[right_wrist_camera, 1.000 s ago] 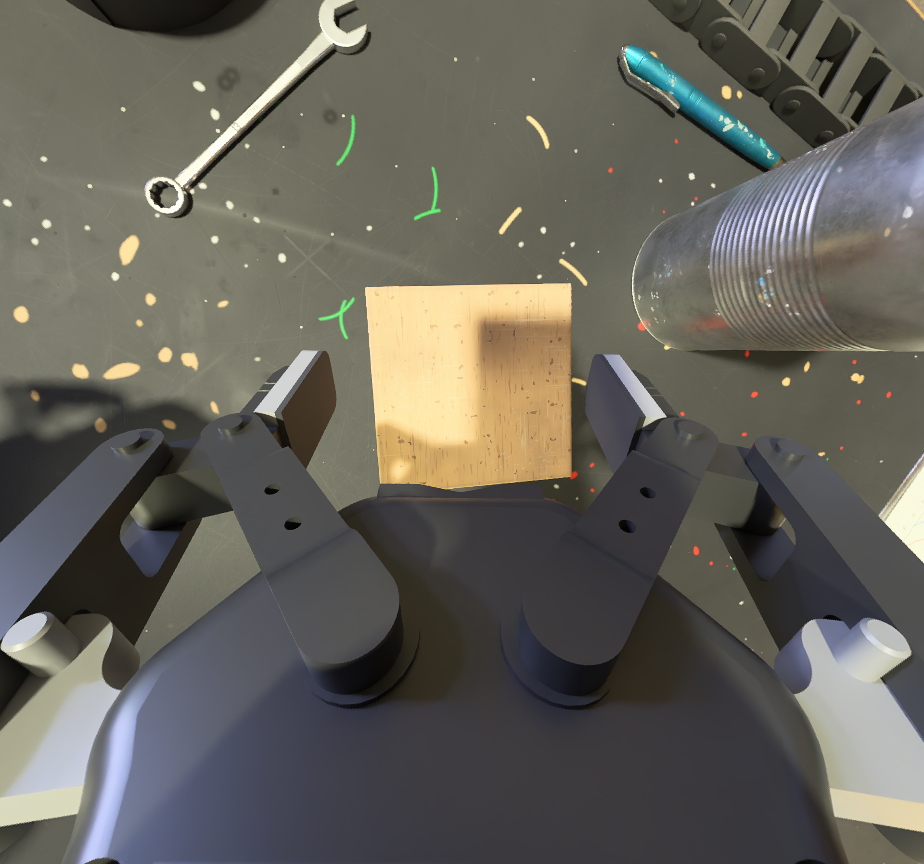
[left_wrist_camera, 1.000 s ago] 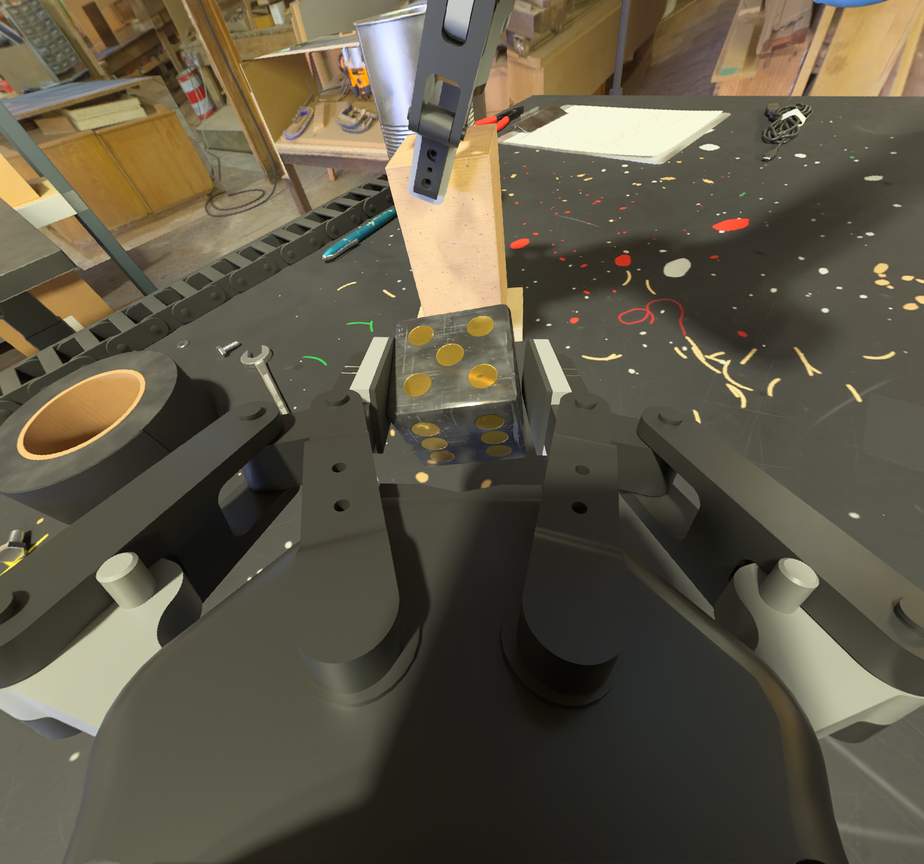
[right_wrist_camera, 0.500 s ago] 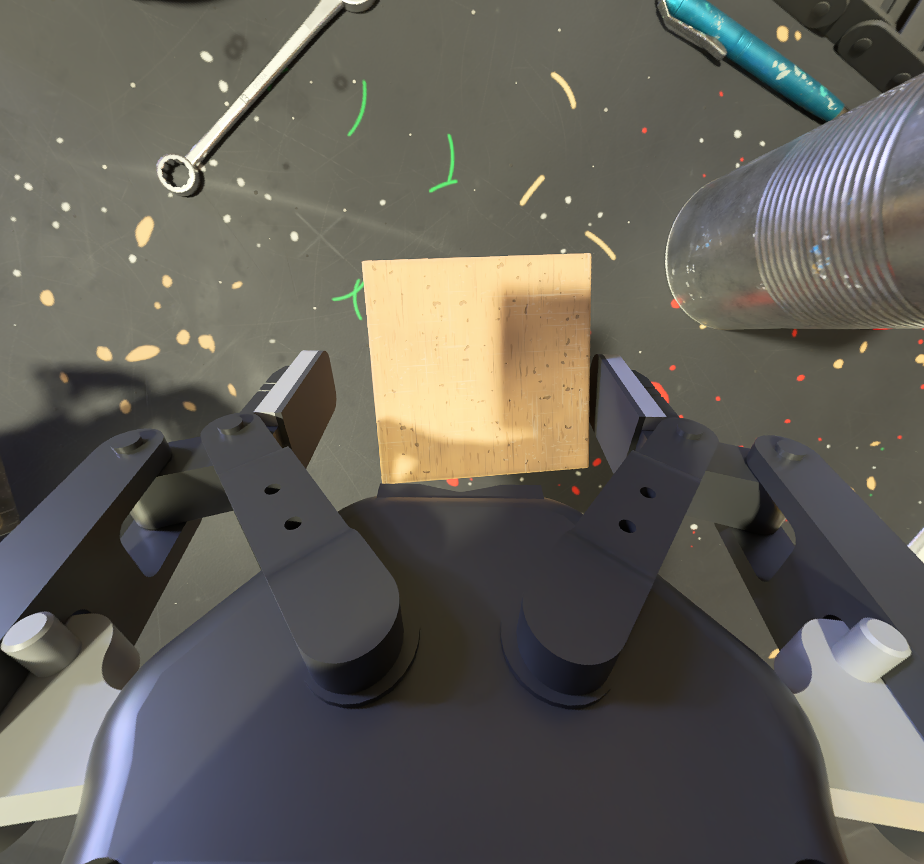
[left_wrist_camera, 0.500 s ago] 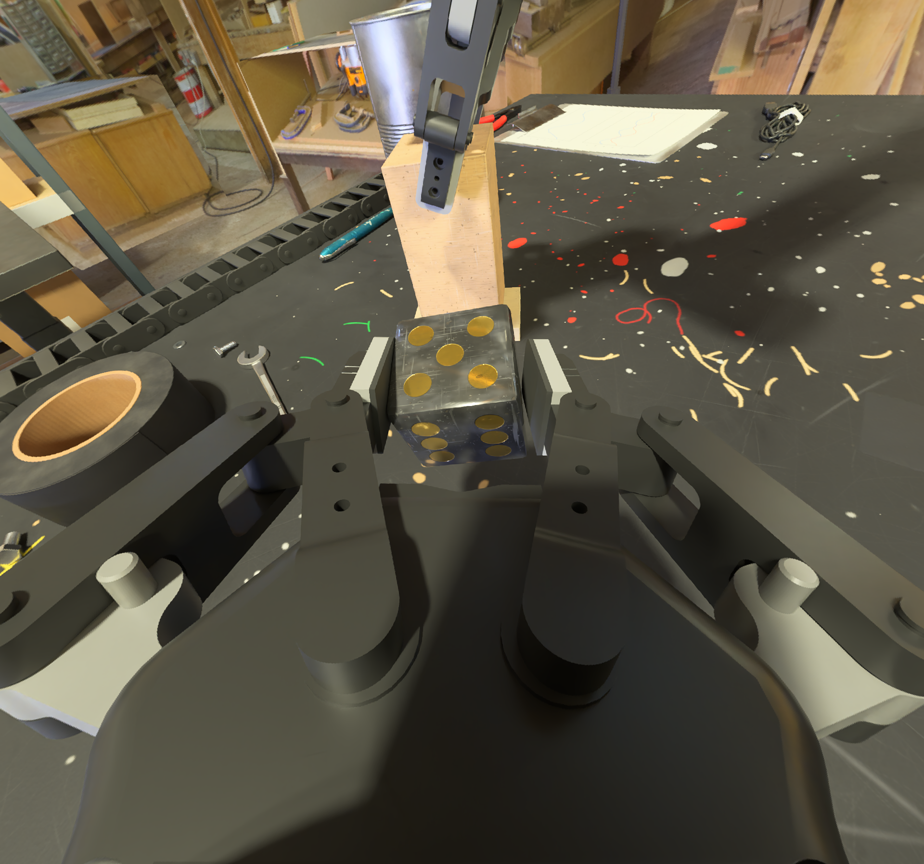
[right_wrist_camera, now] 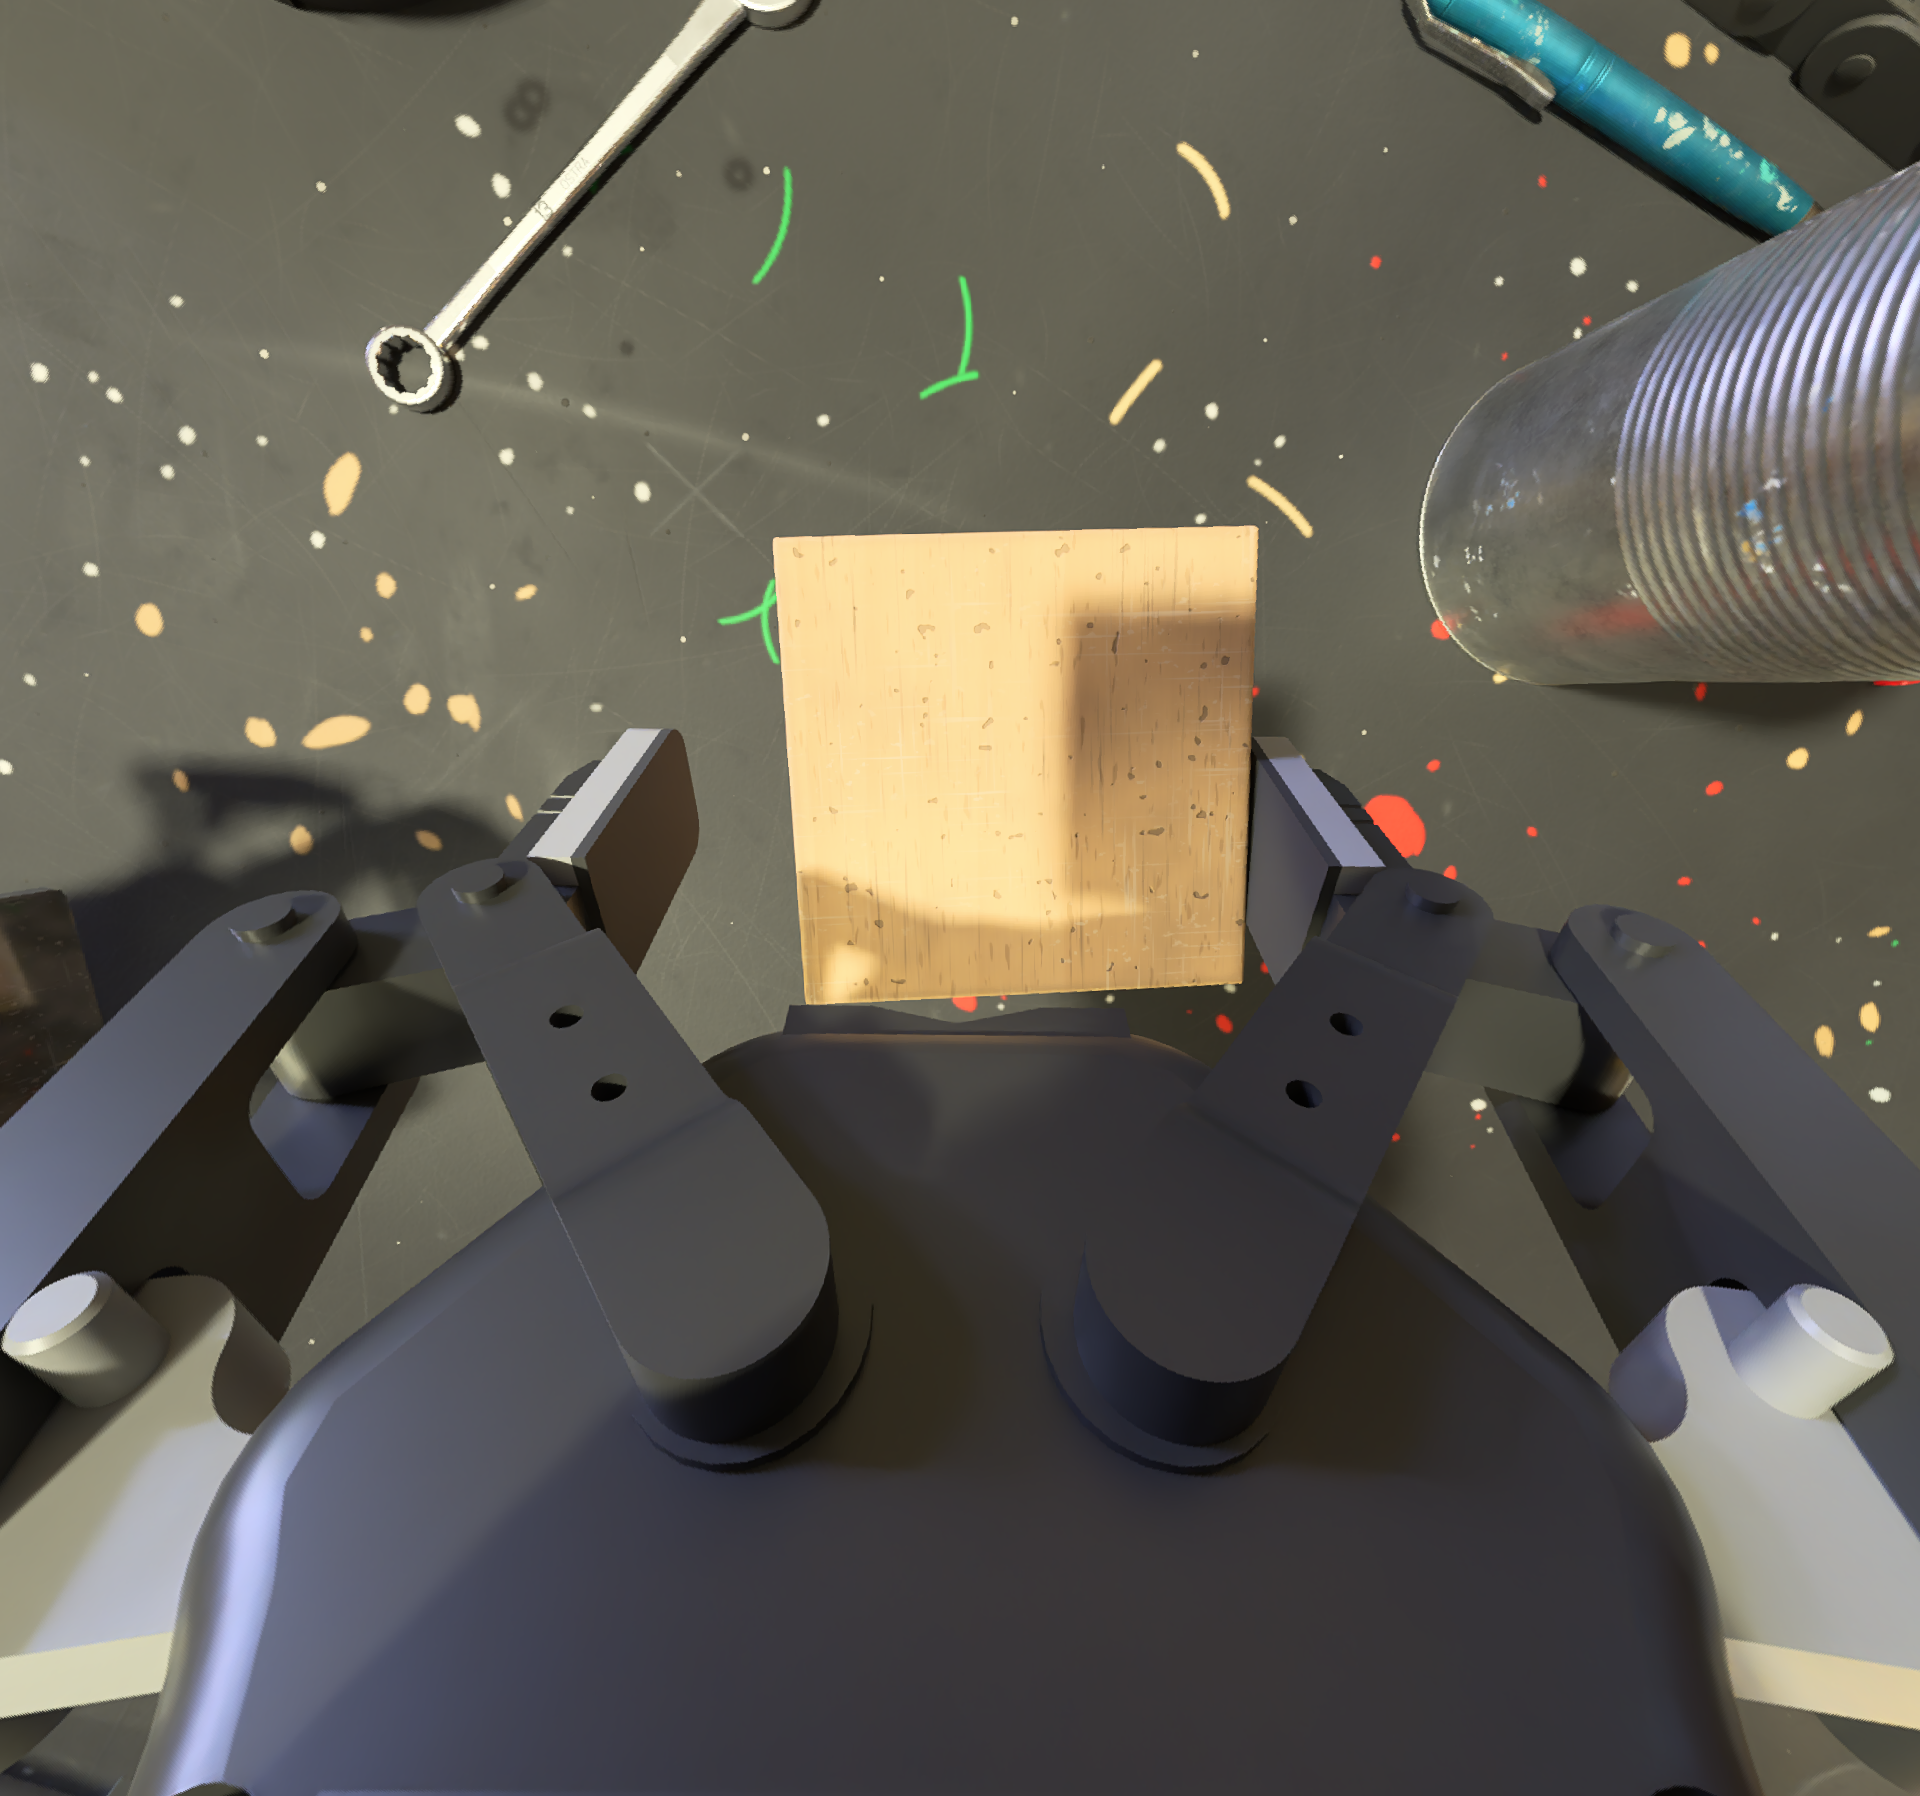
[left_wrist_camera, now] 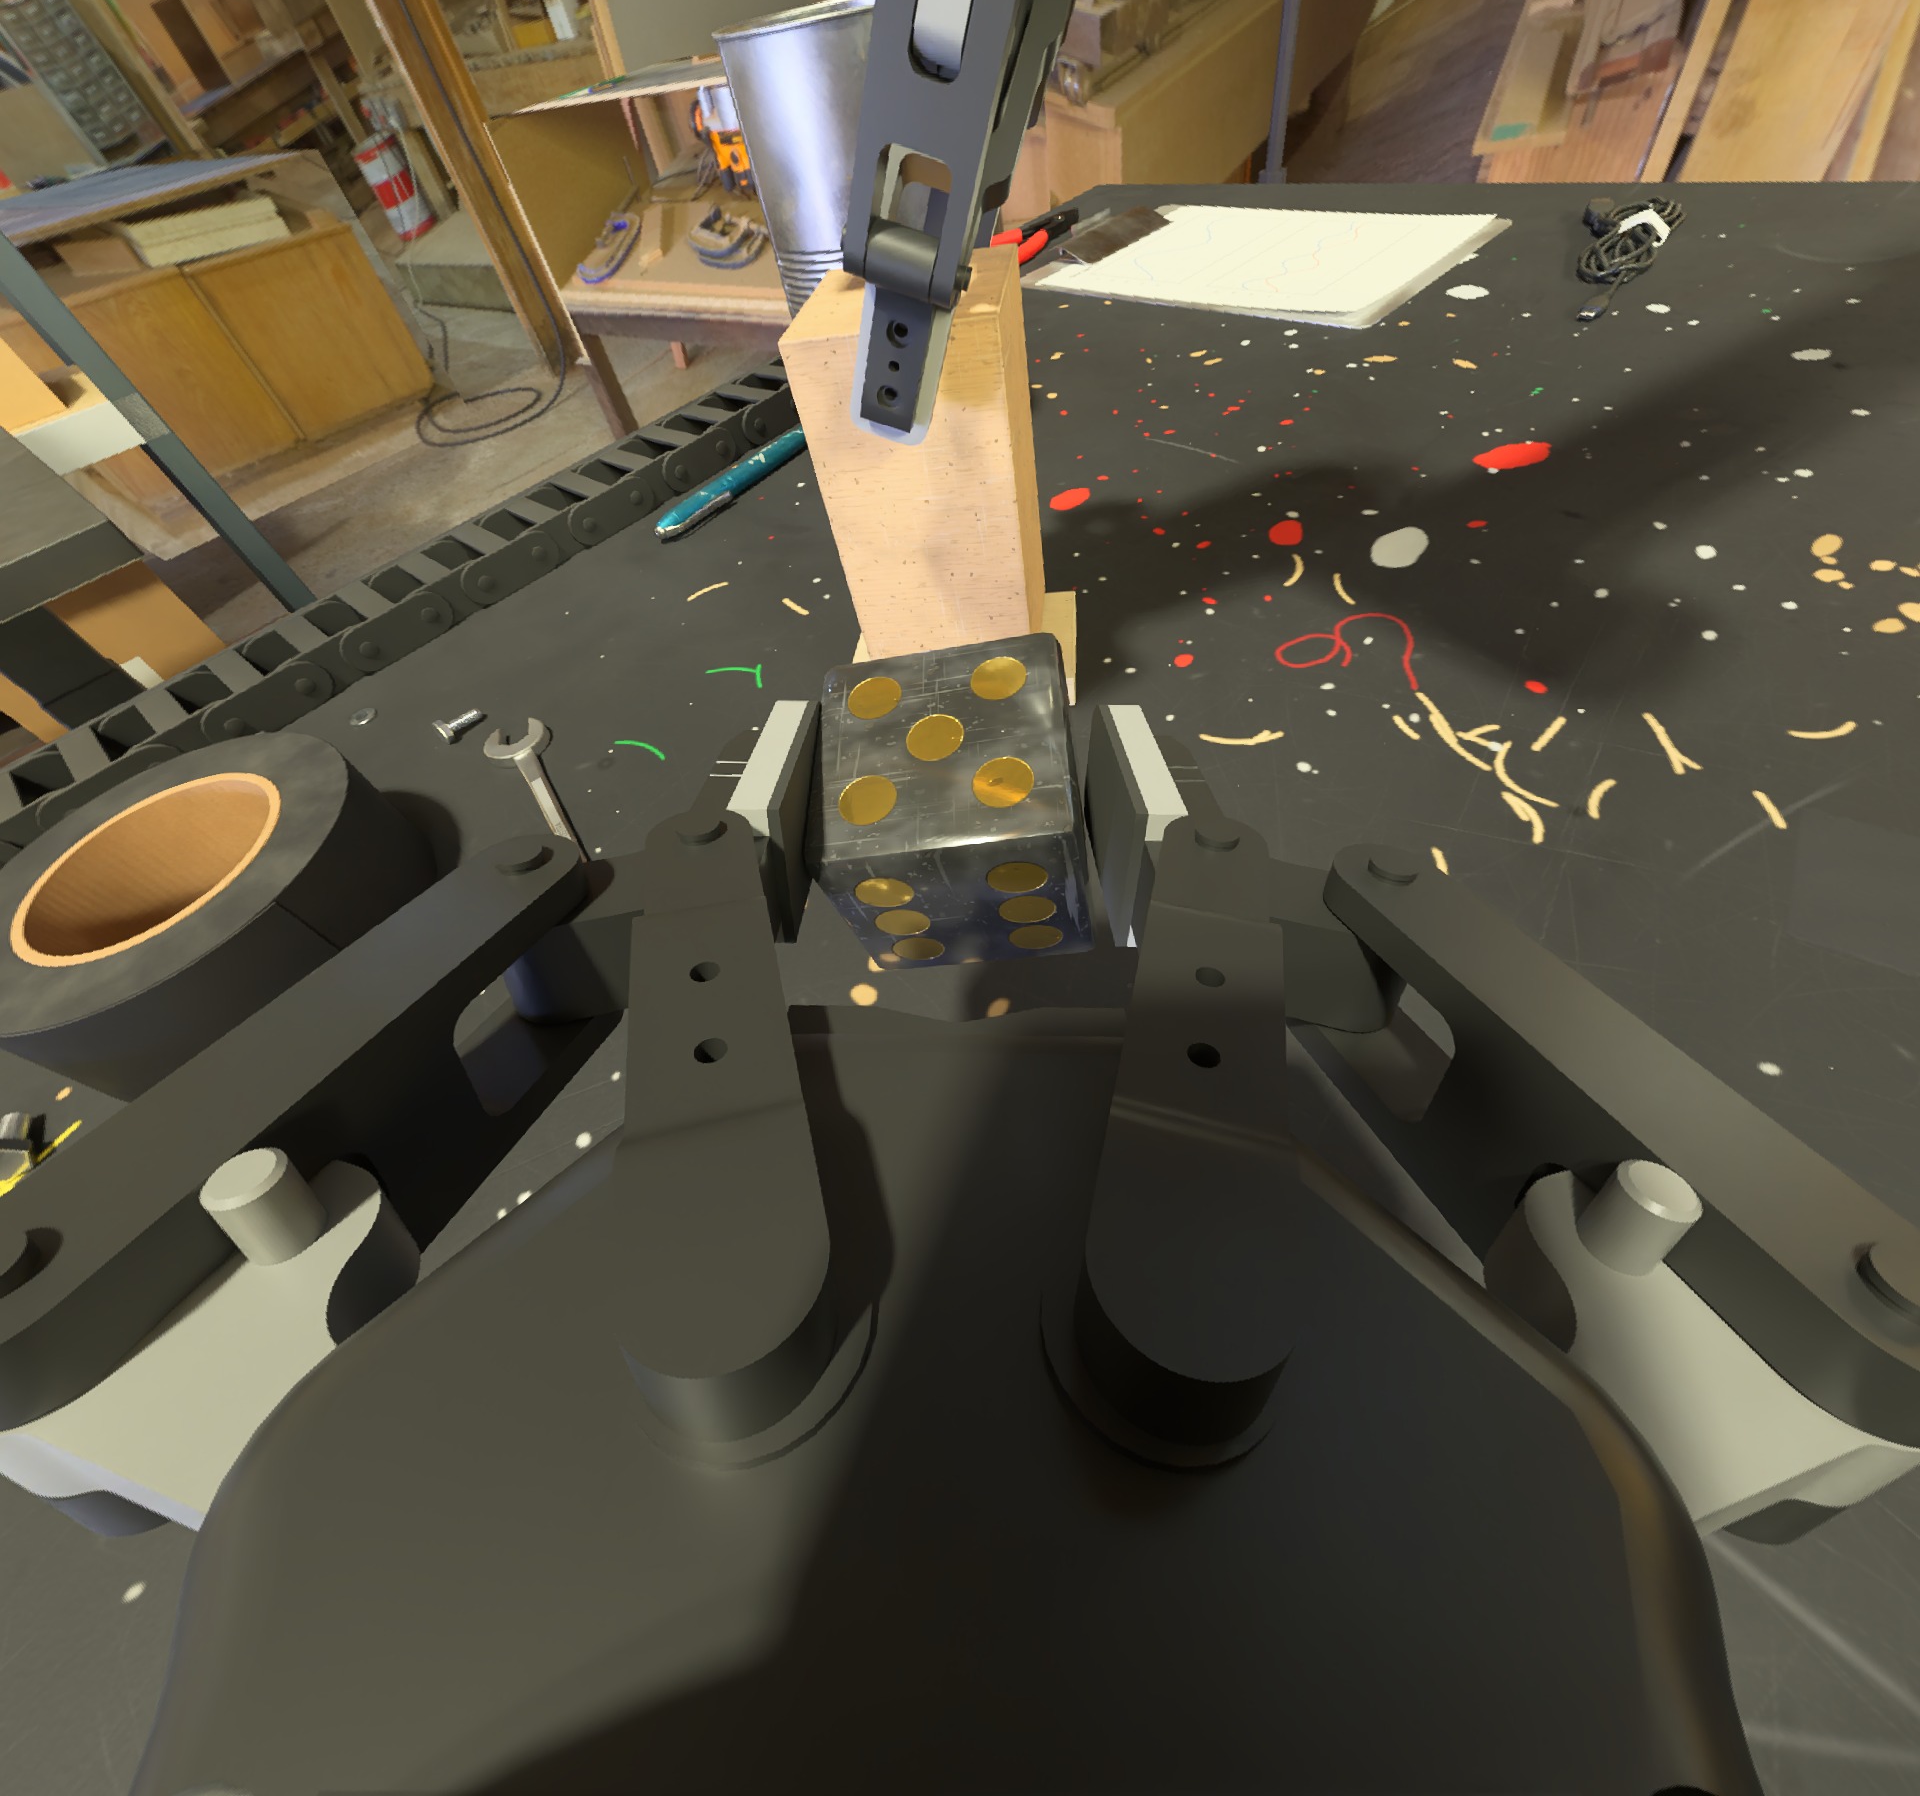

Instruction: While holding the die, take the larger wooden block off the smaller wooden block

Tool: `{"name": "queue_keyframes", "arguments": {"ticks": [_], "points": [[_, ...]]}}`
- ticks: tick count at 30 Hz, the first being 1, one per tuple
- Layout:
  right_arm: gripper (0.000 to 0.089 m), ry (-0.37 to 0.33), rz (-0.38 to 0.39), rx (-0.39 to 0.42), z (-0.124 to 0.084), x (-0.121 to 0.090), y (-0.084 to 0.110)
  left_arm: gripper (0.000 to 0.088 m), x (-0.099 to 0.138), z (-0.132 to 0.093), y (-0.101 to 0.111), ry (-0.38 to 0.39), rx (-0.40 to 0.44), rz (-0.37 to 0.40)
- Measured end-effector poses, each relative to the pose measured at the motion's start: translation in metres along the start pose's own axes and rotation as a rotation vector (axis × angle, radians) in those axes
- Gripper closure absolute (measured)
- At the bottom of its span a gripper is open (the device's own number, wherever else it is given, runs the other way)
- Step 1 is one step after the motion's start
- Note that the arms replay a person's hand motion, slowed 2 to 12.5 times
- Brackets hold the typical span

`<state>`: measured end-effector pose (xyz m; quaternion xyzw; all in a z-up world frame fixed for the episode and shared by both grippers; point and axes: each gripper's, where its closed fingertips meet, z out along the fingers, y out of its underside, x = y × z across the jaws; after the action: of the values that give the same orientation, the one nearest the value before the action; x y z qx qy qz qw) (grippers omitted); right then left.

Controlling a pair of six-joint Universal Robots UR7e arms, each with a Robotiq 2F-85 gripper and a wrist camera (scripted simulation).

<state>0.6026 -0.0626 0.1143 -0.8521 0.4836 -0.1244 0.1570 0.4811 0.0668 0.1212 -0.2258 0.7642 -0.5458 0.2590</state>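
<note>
Nearest in the left wrist view, the left gripper (left_wrist_camera: 948, 816) pinches the die (left_wrist_camera: 951, 801), dark w/ gold dots, both pads pressed on its sides, held above the table (left_wrist_camera: 1558, 915). Just behind the die stands the larger wooden block (left_wrist_camera: 935, 479), upright and a bit tilted, on the smaller wooden block (left_wrist_camera: 1060, 619), of which only a corner shows.

The right gripper (right_wrist_camera: 966, 847) comes from above over the larger block's top, its jaws spread: the right pad seems to touch the block's side, the left pad is apart from it.

The surface is dark grey, scratched, w/ white, orange, red and green paint spots. On it, left of the blocks: a black tape roll (left_wrist_camera: 156, 894), a wrench (right_wrist_camera: 582, 157), a small screw (left_wrist_camera: 455, 726). Farther: a teal pen (left_wrist_camera: 727, 489), a cable chain (left_wrist_camera: 520, 551) along the edge, a metal can (left_wrist_camera: 800, 136), a paper pad (left_wrist_camera: 1278, 260), a coiled black cable (left_wrist_camera: 1621, 240).

Beyond the table is a wood workshop: cabinets, shelves, stacked boards, wooden posts.
</note>
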Motion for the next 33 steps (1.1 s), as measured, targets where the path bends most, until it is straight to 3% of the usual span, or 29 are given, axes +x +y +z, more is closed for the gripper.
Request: {"name": "queue_keyframes", "arguments": {"ticks": [15, 33], "points": [[0.0039, -0.028, 0.028, -0.042, 0.0058, -0.0005, 0.0045, 0.0431, 0.0023, 0.0011, 0.0004, 0.003, -0.004, 0.010], [0.0039, -0.028, 0.009, -0.070, 0.0052, -0.0011, 0.0056, 0.0431, 0.0002, -0.0003, 0.0000, 0.001, 0.001, 0.002]]}}
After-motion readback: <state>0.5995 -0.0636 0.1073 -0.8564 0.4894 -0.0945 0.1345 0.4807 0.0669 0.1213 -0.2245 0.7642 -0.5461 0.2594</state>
